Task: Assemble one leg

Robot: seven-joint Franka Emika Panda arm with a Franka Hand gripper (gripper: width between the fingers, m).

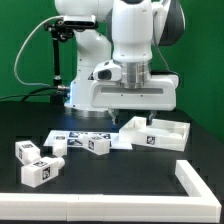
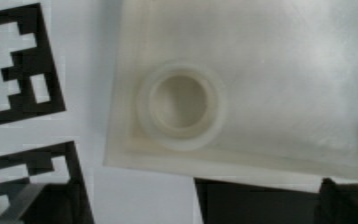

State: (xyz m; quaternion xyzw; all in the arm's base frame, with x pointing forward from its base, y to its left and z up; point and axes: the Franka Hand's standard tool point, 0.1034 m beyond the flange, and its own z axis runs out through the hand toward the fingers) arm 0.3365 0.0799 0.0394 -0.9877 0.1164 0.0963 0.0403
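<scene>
Several white legs with tag stickers lie on the black table at the exterior view's left: one [image 1: 98,145] near the middle, one [image 1: 58,147] beside it, one [image 1: 27,152] and one [image 1: 42,171] further left. My gripper [image 1: 134,112] is low over the back left corner of the flat white panel with a raised rim [image 1: 160,133]. Its right fingertip is hidden there. The wrist view is filled by the panel's surface [image 2: 265,60] with a round hole [image 2: 179,100]; large tags [image 2: 16,70] show beside it. No leg is in the gripper.
The marker board [image 1: 80,136] lies behind the legs. A white raised border runs along the table's front [image 1: 100,206] and right side [image 1: 200,180]. The robot's base [image 1: 110,90] stands behind the panel.
</scene>
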